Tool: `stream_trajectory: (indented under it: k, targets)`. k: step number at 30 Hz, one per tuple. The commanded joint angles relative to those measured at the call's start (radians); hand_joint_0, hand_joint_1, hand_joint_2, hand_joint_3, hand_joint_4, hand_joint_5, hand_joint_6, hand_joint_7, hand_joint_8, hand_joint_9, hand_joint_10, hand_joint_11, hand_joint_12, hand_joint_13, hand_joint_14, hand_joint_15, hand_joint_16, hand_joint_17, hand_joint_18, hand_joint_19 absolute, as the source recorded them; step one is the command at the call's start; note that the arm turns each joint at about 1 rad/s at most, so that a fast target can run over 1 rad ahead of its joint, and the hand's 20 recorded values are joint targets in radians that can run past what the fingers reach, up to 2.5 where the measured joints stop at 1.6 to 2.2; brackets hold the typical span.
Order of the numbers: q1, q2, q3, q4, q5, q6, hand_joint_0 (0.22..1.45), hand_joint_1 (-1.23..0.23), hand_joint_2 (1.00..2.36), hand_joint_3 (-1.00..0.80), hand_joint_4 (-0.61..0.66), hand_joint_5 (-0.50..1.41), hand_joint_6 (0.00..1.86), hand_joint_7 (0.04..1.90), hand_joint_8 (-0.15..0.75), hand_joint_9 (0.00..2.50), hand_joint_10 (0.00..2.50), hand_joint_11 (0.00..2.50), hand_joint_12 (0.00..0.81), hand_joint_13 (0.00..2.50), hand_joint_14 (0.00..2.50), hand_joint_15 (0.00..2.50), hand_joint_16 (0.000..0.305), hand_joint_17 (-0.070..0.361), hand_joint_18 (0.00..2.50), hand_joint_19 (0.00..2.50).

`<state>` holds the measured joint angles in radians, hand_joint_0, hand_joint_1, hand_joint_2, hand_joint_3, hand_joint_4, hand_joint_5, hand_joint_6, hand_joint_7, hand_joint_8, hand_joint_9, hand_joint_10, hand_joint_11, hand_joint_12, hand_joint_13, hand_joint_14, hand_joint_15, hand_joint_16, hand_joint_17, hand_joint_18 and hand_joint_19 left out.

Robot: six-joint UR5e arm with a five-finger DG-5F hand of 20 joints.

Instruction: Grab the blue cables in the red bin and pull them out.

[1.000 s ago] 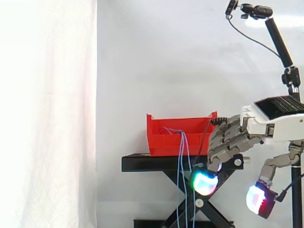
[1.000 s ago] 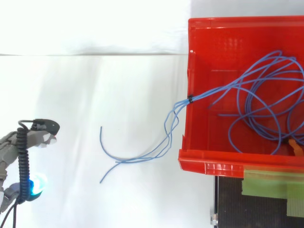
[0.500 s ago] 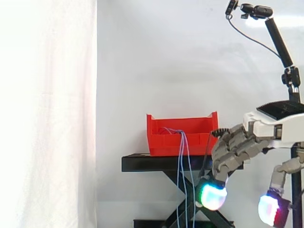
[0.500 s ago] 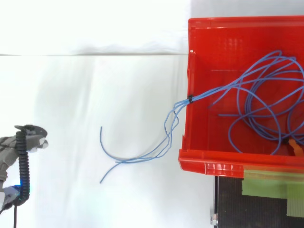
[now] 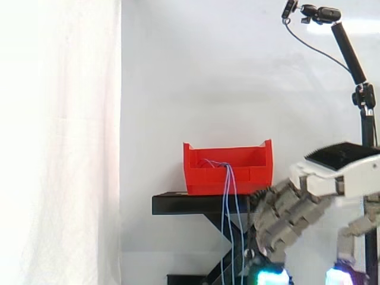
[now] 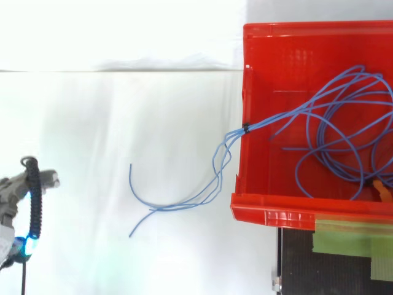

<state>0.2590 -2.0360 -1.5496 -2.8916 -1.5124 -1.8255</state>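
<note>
The red bin (image 5: 227,172) stands on the black stand (image 5: 190,203). Blue cables (image 6: 334,120) lie coiled inside it. A bundle of them crosses the bin's wall (image 6: 252,203) at a small black tie, and its loose ends (image 5: 228,231) hang down in front of the stand. My hand (image 5: 291,214) is low at the right, below the bin's level and right of the hanging ends, apart from them. Its fingers point downward, relaxed and open, with nothing in them. From above, the hand (image 6: 12,190) sits at the far left edge, well away from the cable ends (image 6: 166,206).
A black camera pole (image 5: 356,65) rises at the right behind the arm. Green tape (image 6: 344,236) covers the stand beside the bin. A small orange piece (image 6: 384,190) lies in the bin's corner. The white curtain hangs behind.
My hand has sunk lower and drawn away from the bin; its glowing fingertips now reach the side view's bottom edge. The cables and bin have not moved.
</note>
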Motion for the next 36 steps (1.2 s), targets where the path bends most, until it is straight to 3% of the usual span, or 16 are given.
stream_trajectory:
  k: [1, 2, 3, 5, 7, 15, 20, 24, 25, 26, 28, 32, 36]
  targets:
    - [-0.021, -0.001, 0.135, -0.158, 0.0, -0.137, 0.76, -1.01, 1.0, -1.0, 0.03, 0.57, 0.0, 0.72, 0.277, 0.65, 0.01, 1.21, 0.394, 0.59, 0.02, 0.69, 0.051, 0.115, 0.47, 0.58]
    - [-0.021, -0.001, 0.135, -0.158, 0.0, -0.137, 0.76, -1.01, 1.0, -1.0, 0.0, 0.57, 0.0, 0.73, 0.276, 0.64, 0.02, 1.21, 0.392, 0.58, 0.02, 0.69, 0.051, 0.115, 0.47, 0.58]
    - [-0.027, 0.0, 0.158, -0.176, 0.0, -0.183, 0.76, -1.02, 1.0, -1.0, -0.03, 0.57, 0.0, 0.75, 0.271, 0.64, 0.01, 1.21, 0.391, 0.58, 0.02, 0.69, 0.051, 0.114, 0.46, 0.58]
    - [-0.04, 0.0, 0.198, -0.198, 0.001, -0.254, 0.76, -1.04, 1.0, -1.0, -0.1, 0.49, 0.23, 0.67, 0.246, 0.63, 0.01, 1.2, 0.383, 0.57, 0.02, 0.68, 0.05, 0.113, 0.45, 0.58]
    - [-0.047, -0.001, 0.217, -0.201, 0.001, -0.289, 0.76, -1.04, 1.0, -1.0, -0.14, 0.46, 0.26, 0.66, 0.237, 0.62, 0.01, 1.21, 0.378, 0.56, 0.02, 0.68, 0.05, 0.112, 0.44, 0.58]
    - [-0.063, 0.0, 0.273, -0.216, -0.002, -0.341, 0.76, -1.06, 1.0, -1.0, -0.14, 0.44, 0.29, 0.64, 0.232, 0.6, 0.01, 1.2, 0.375, 0.55, 0.02, 0.68, 0.049, 0.11, 0.43, 0.6]
    - [-0.064, -0.024, 0.276, -0.219, 0.015, -0.311, 0.76, -1.06, 1.0, -1.0, -0.12, 0.44, 0.28, 0.63, 0.233, 0.6, 0.01, 1.2, 0.375, 0.55, 0.02, 0.68, 0.049, 0.11, 0.44, 0.59]
    - [-0.064, -0.076, 0.276, -0.227, 0.017, -0.228, 0.76, -1.06, 1.0, -1.0, -0.12, 0.44, 0.28, 0.63, 0.234, 0.6, 0.01, 1.19, 0.375, 0.55, 0.02, 0.68, 0.049, 0.11, 0.44, 0.6]
    - [-0.064, -0.101, 0.275, -0.227, 0.009, -0.16, 0.76, -1.06, 1.0, -1.0, -0.11, 0.44, 0.28, 0.63, 0.237, 0.6, 0.01, 1.19, 0.376, 0.55, 0.02, 0.68, 0.049, 0.11, 0.44, 0.6]
    - [-0.063, -0.118, 0.276, -0.225, 0.001, -0.136, 0.76, -1.05, 1.0, -1.0, -0.12, 0.44, 0.24, 0.65, 0.234, 0.6, 0.02, 1.2, 0.376, 0.55, 0.02, 0.68, 0.049, 0.11, 0.44, 0.6]
    - [-0.063, -0.122, 0.275, -0.224, -0.011, -0.117, 0.75, -1.05, 1.0, -1.0, -0.11, 0.45, 0.19, 0.66, 0.237, 0.6, 0.01, 1.21, 0.376, 0.55, 0.02, 0.68, 0.049, 0.11, 0.44, 0.6]
    - [-0.066, -0.125, 0.275, -0.212, -0.032, -0.128, 0.76, -1.06, 1.0, -1.0, -0.11, 0.46, 0.05, 0.7, 0.236, 0.59, 0.02, 1.2, 0.376, 0.55, 0.02, 0.68, 0.049, 0.11, 0.44, 0.6]
    - [-0.08, -0.127, 0.275, -0.172, -0.038, -0.172, 0.76, -1.06, 1.0, -1.0, -0.1, 0.47, 0.0, 0.71, 0.236, 0.59, 0.01, 1.2, 0.376, 0.55, 0.02, 0.68, 0.049, 0.11, 0.43, 0.6]
